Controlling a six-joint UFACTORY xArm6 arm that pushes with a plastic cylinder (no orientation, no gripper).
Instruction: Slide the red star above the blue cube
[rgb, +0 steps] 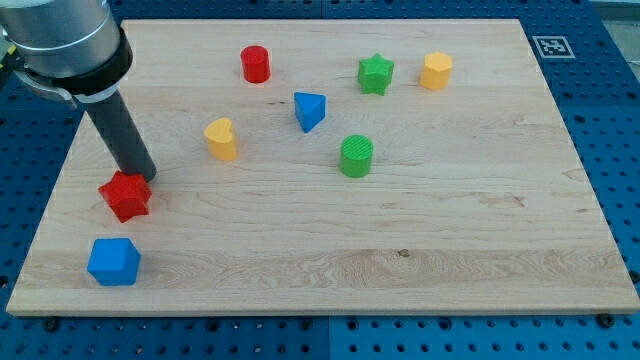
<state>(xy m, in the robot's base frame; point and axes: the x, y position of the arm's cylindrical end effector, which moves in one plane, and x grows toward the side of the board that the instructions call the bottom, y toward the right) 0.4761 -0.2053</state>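
Red star (126, 195) (one) touching my tip (143, 177), one blue cube (113, 261)

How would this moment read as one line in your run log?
my tip at upper right edge of red star | red star directly above blue cube, apart | others untouched

One camera, high and angled down at the wooden board (420, 250).
It looks from the near long edge; all four corners almost fit inside.

Red star (126, 195) lies just above blue cube (113, 261).
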